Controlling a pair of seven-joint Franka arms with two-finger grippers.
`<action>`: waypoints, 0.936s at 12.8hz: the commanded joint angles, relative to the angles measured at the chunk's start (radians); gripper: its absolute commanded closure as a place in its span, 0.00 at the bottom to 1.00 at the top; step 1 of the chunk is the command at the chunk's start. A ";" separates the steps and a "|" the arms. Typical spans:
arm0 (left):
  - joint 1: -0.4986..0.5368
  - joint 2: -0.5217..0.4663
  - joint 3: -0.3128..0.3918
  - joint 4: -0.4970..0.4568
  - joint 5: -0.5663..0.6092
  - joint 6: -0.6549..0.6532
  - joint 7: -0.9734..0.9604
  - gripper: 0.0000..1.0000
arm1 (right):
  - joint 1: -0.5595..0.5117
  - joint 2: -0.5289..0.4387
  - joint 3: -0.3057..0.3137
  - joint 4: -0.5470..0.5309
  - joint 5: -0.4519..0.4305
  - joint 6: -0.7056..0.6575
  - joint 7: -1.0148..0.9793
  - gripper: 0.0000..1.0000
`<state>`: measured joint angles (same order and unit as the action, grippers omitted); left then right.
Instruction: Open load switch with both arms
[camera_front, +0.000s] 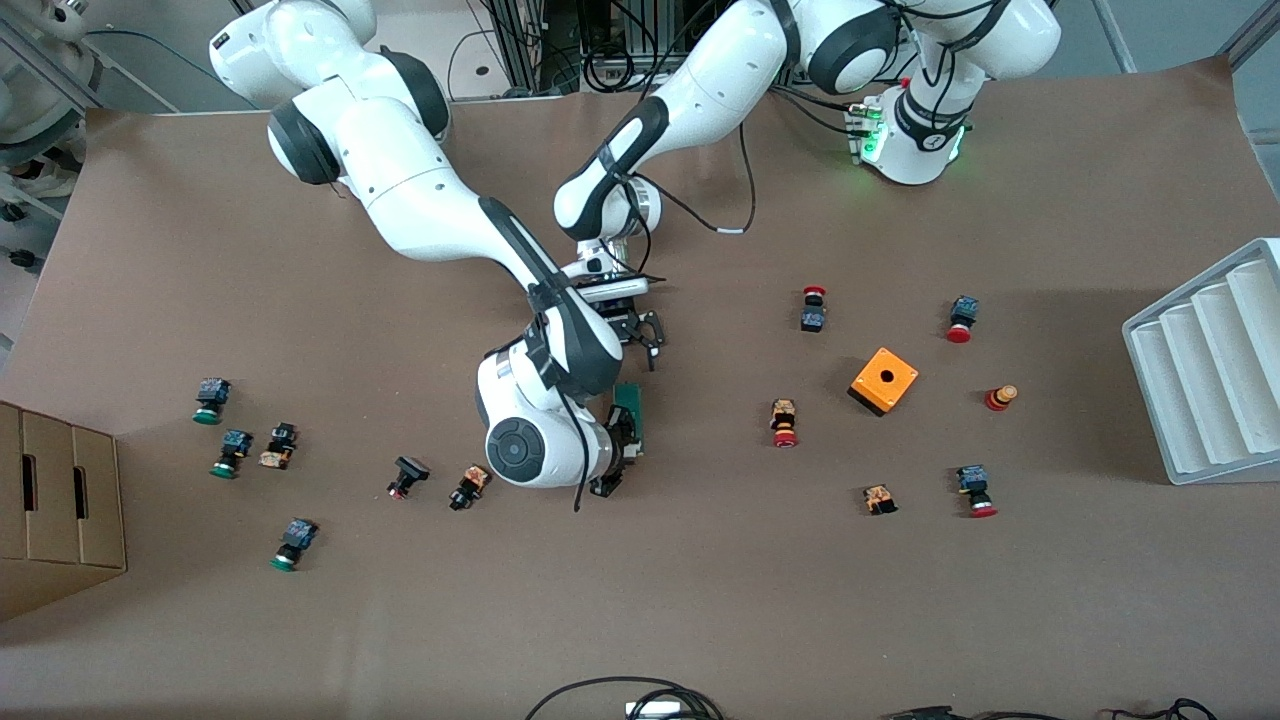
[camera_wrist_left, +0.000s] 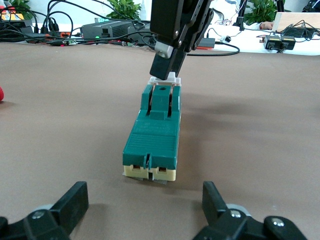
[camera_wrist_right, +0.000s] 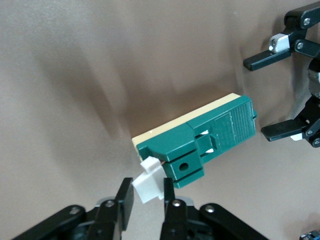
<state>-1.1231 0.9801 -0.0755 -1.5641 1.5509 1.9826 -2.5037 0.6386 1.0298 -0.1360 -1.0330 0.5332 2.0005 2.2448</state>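
At table (camera_front: 700, 600) centre: load switch (camera_wrist_left: 152, 135) rigid plastic, probably light, may slide. Right pincer (camera_wrist_right: 148, 197) part open at white handle (camera_wrist_right: 148, 182); left pincer (camera_wrist_left: 145, 205) wide, should brace green body.

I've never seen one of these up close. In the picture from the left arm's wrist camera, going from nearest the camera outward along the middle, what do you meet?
The left gripper, open, → the green load switch lying on the table → its white piece → the right gripper, part open at that white piece.
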 joint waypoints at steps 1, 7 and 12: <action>0.003 0.097 -0.020 0.021 -0.017 0.078 -0.035 0.00 | 0.009 -0.046 0.001 -0.070 0.030 -0.002 -0.004 0.72; 0.003 0.097 -0.020 0.021 -0.017 0.078 -0.035 0.00 | 0.018 -0.079 0.001 -0.114 0.028 -0.002 -0.016 0.74; 0.003 0.097 -0.020 0.021 -0.017 0.078 -0.035 0.00 | 0.026 -0.099 0.007 -0.134 0.027 -0.003 -0.020 0.74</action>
<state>-1.1232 0.9802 -0.0755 -1.5641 1.5510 1.9824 -2.5038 0.6484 0.9747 -0.1350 -1.0994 0.5332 2.0073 2.2349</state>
